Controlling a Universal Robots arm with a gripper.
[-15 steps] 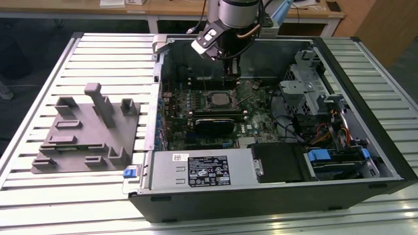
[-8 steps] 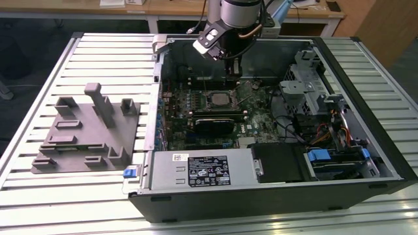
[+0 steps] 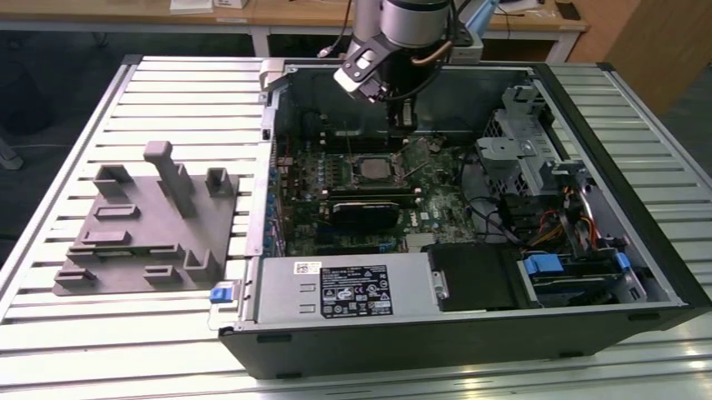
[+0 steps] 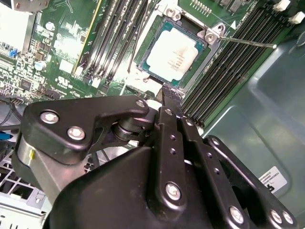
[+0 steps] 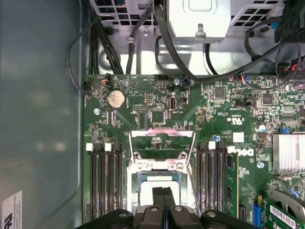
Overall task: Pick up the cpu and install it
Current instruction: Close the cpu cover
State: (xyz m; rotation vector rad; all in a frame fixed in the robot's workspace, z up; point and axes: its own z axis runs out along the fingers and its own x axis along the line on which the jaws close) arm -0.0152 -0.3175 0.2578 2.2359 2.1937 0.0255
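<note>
Fingers of the black gripper look pressed together with nothing pinched, hovering over the small square silvery-topped cpu, which sits flat in its socket on the green motherboard. Exterior view adds a grey plastic fixture block on the slatted metal table, plus a white printed sticker inside the case.

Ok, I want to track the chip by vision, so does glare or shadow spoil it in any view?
Second wrist view: the silvery-white square cpu is evenly lit, soft sheen, no hard glare. First wrist view: the black gripper covers its middle; the metal beside it looks pale, unshadowed. Exterior view: it lies in the dim black computer case, lighter than the green board around it.
</note>
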